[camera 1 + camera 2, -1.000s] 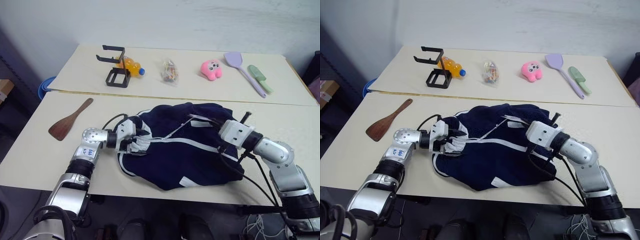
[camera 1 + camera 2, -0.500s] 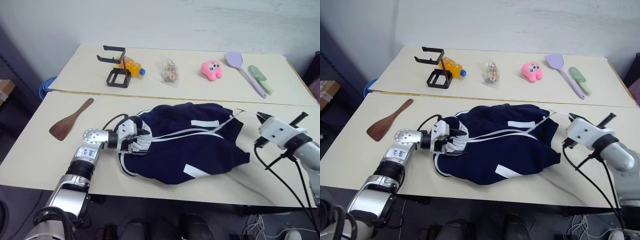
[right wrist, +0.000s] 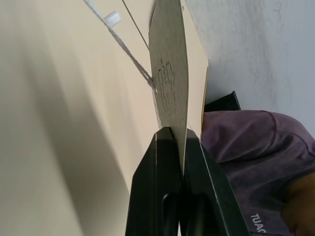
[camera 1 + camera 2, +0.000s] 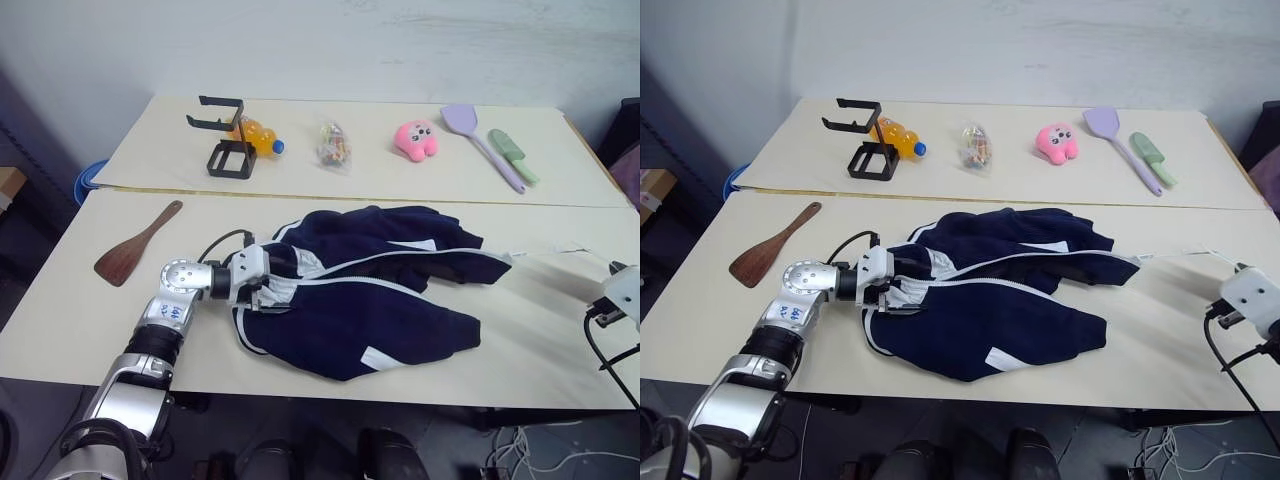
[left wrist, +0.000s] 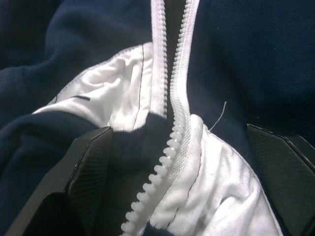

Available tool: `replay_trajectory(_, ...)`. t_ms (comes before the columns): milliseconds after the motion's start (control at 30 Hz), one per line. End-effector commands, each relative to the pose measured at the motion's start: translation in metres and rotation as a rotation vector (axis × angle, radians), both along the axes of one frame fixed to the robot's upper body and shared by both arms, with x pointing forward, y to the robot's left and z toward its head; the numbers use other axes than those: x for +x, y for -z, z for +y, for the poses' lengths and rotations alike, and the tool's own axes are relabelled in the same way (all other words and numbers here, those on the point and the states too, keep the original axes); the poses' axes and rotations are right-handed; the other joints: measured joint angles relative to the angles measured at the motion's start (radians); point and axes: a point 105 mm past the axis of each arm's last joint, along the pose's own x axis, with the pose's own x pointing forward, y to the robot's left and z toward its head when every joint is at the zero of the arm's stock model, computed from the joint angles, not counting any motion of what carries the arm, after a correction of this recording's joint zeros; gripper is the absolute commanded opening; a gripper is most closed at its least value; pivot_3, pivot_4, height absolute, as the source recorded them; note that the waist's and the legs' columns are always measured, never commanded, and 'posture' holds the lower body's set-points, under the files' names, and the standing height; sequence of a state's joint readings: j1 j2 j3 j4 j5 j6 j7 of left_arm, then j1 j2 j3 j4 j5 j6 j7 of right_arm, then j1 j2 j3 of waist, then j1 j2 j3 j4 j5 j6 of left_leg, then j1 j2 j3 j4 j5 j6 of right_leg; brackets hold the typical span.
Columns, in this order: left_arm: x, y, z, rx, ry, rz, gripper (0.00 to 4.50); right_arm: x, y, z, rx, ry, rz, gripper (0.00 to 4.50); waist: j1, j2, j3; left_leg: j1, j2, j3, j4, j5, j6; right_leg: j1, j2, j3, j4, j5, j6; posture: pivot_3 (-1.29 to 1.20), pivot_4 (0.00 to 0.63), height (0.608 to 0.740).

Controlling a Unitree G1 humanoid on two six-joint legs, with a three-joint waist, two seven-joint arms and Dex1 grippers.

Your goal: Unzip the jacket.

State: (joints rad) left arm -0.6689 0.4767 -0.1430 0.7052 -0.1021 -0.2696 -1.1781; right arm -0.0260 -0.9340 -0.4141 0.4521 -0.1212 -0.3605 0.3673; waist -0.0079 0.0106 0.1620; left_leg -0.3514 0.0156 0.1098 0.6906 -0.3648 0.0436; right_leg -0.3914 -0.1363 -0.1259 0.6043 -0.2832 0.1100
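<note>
Cream tabletop is holding the jacket at frame centre, zipper mostly parted. Left gripper, jaws spread, is bracing its collar; right gripper, at far right, is pinching a flat pull tab, so the unzipping stroke looks nearly complete; releasing seems next.

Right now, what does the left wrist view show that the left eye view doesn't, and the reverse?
Left wrist: zipper teeth parted up close, white lining beside them, between wide-open fingers. Left eye: the right gripper far out right, a thin cord running between it and the jacket, and a wooden spatula. Both: jacket and left gripper.
</note>
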Motion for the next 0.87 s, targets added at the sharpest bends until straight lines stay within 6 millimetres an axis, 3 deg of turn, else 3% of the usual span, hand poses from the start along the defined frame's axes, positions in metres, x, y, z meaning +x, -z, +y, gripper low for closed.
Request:
replay_trajectory(33, -0.012, 0.016, 0.007, -0.002, 0.005, 0.106, 4.5, 0.002, -0.012, 0.027, 0.199, -0.133, -0.076, 0.01, -0.002, 0.0, 0.0, 0.0, 0.001, 0.0, 0.0, 0.0, 0.0, 0.0, 0.0, 0.0, 0.0, 0.0, 0.0, 0.0, 0.15, 0.74)
replay_trajectory(100, -0.013, 0.005, 0.007, -0.045, 0.007, 0.117, 4.5, -0.001, -0.012, 0.042, 0.277, -0.205, -0.068, 0.19, 0.0, 0.001, 0.001, -0.001, 0.001, -0.001, 0.0, 0.0, -0.001, 0.0, 0.001, 0.0, 0.003, 0.0, 0.0, 0.0, 0.15, 0.74)
replay_trajectory(167, -0.019, -0.019, 0.01, -0.134, 0.023, 0.118, 4.5, -0.015, -0.01, 0.071, 0.454, -0.363, -0.014, 0.53, 0.004, 0.001, 0.002, -0.002, 0.001, -0.001, -0.001, 0.0, 0.0, -0.002, 0.001, -0.001, 0.002, 0.0, 0.0, 0.0, 0.15, 0.74)
replay_trajectory(300, -0.039, -0.045, 0.027, -0.194, 0.038, 0.129, 4.5, -0.04, -0.023, 0.1, 0.543, -0.524, 0.026, 1.76, 0.006, 0.002, 0.005, -0.005, 0.001, -0.003, -0.003, 0.0, 0.0, -0.003, 0.002, -0.003, 0.0, 0.0, 0.0, 0.0, 0.15, 0.74)
replay_trajectory(367, -0.047, -0.05, 0.036, -0.199, 0.034, 0.137, 4.5, -0.048, -0.029, 0.115, 0.558, -0.592, 0.051, 2.43, 0.007, 0.001, 0.006, -0.005, 0.001, -0.004, -0.003, -0.001, 0.0, -0.002, 0.001, -0.003, -0.001, 0.0, 0.0, 0.0, 0.15, 0.74)
replay_trajectory(433, -0.063, -0.047, 0.057, -0.142, 0.014, 0.188, 4.5, -0.061, -0.031, 0.143, 0.58, -0.708, 0.107, 3.14, 0.005, 0.001, 0.006, -0.004, 0.001, -0.004, -0.002, 0.0, 0.0, -0.001, 0.0, -0.003, -0.002, 0.0, 0.0, 0.0, 0.15, 0.74)
replay_trajectory(567, -0.083, -0.033, 0.084, -0.032, -0.055, 0.118, 4.5, -0.09, -0.002, 0.18, 0.58, -0.883, 0.339, 4.47, 0.007, 0.001, 0.007, -0.001, 0.001, -0.005, -0.005, -0.002, -0.002, -0.001, -0.004, -0.003, -0.004, -0.001, -0.003, 0.0, 0.15, 0.74)
replay_trajectory(733, -0.101, -0.011, 0.101, 0.082, -0.136, 0.05, 4.5, -0.097, 0.028, 0.183, 0.492, -0.964, 0.39, 4.47, 0.012, -0.004, 0.009, -0.002, 0.0, -0.006, -0.006, -0.002, -0.002, -0.001, -0.007, -0.004, -0.006, -0.002, -0.003, 0.0, 0.15, 0.74)
replay_trajectory(867, -0.105, -0.009, 0.103, 0.069, -0.18, 0.015, 4.5, -0.088, 0.037, 0.179, 0.453, -0.955, 0.352, 4.47, 0.013, -0.005, 0.011, -0.002, -0.002, -0.006, -0.006, -0.003, -0.001, -0.001, -0.009, -0.004, -0.006, -0.001, -0.003, 0.0, 0.15, 0.74)
